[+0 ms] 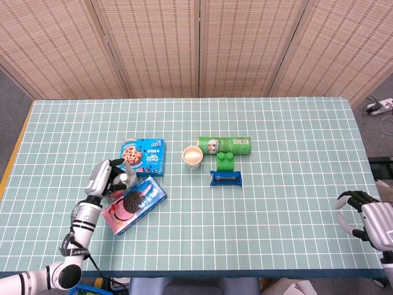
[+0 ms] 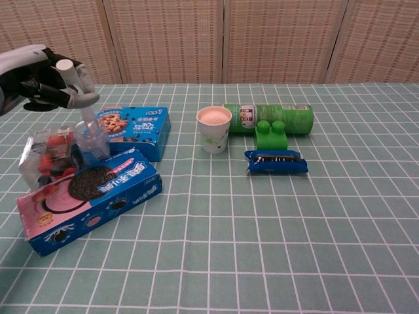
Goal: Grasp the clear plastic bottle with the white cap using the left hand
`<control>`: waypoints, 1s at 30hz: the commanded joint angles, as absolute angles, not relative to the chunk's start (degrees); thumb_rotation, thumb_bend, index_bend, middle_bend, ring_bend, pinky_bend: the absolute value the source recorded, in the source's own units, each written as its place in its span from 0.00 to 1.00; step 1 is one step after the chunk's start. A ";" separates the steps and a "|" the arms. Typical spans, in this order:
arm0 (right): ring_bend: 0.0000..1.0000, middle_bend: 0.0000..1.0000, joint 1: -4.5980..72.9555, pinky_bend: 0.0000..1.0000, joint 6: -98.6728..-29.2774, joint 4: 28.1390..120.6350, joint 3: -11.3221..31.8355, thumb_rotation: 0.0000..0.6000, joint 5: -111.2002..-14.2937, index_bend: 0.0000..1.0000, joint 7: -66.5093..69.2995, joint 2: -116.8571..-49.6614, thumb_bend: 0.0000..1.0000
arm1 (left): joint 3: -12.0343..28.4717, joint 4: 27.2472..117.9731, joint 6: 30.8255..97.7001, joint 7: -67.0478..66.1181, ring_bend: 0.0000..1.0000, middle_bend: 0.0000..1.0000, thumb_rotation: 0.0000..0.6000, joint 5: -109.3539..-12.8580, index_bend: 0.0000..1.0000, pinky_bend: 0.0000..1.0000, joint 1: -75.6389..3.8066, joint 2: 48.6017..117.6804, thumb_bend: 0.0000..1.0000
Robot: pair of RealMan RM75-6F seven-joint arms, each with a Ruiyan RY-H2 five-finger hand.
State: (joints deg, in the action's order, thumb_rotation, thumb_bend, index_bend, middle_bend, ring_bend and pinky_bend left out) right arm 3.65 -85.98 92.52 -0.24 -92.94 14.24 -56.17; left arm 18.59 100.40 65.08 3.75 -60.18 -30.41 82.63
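Under the left hand (image 2: pixel 40 84), fingers clamped near its white cap, the clear plastic bottle (image 2: pixel 88 134) looks grasped; only securing it remains

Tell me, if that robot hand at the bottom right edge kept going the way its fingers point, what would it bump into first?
Probably nothing soon: the right robot hand points left across bare green checked tablecloth. Depth is unclear.

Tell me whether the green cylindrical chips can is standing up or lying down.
Lying down. The green cylindrical chips can rests on its side on the table, its length running left to right behind the green toy block.
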 commanded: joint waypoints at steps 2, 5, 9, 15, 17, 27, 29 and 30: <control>0.31 0.39 3.59 0.52 -86.33 92.43 -0.27 1.00 -93.27 0.49 14.41 -56.23 0.34 | 20.11 107.76 67.27 -0.07 1.00 1.00 1.00 -57.74 0.78 1.00 -29.78 78.34 0.43; 0.31 0.39 3.57 0.52 -86.46 92.35 -0.31 1.00 -93.40 0.49 14.54 -56.27 0.34 | 20.78 111.67 68.28 -1.57 1.00 1.00 1.00 -56.53 0.78 1.00 -29.33 75.85 0.43; 0.31 0.39 3.53 0.52 -86.59 92.34 -0.38 1.00 -93.59 0.49 14.61 -56.25 0.34 | 21.34 115.94 69.49 -2.96 1.00 1.00 1.00 -55.50 0.77 1.00 -28.58 72.61 0.43; 0.31 0.39 3.36 0.52 -87.39 91.98 -0.31 1.00 -93.96 0.49 15.12 -56.44 0.34 | 21.71 122.63 70.58 -3.11 1.00 1.00 1.00 -54.87 0.77 1.00 -26.81 66.89 0.43; 0.31 0.39 3.36 0.52 -87.45 91.91 -0.30 1.00 -93.99 0.49 15.24 -56.45 0.34 | 21.74 124.60 70.76 -2.77 1.00 1.00 1.00 -54.94 0.77 1.00 -26.19 64.95 0.43; 0.31 0.39 3.40 0.52 -87.41 91.92 -0.42 1.00 -94.14 0.49 15.17 -56.48 0.34 | 19.67 127.83 72.97 -8.11 1.00 1.00 1.00 -54.45 0.77 1.00 -25.06 59.24 0.44; 0.31 0.39 3.37 0.52 -87.44 91.95 -0.43 1.00 -94.11 0.49 15.13 -56.46 0.34 | 18.31 126.72 74.71 -12.89 1.00 1.00 1.00 -54.44 0.77 1.00 -25.42 59.47 0.44; 0.31 0.39 3.36 0.52 -87.46 91.97 -0.43 1.00 -94.09 0.49 15.10 -56.47 0.34 | 17.62 126.04 75.90 -15.63 1.00 1.00 1.00 -54.63 0.77 1.00 -25.61 59.86 0.44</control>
State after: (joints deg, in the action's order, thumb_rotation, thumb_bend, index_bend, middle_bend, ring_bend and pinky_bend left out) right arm 3.35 -87.46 91.96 -0.43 -94.09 15.09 -56.47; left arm 19.42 127.24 73.50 -10.32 -54.72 -25.27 59.81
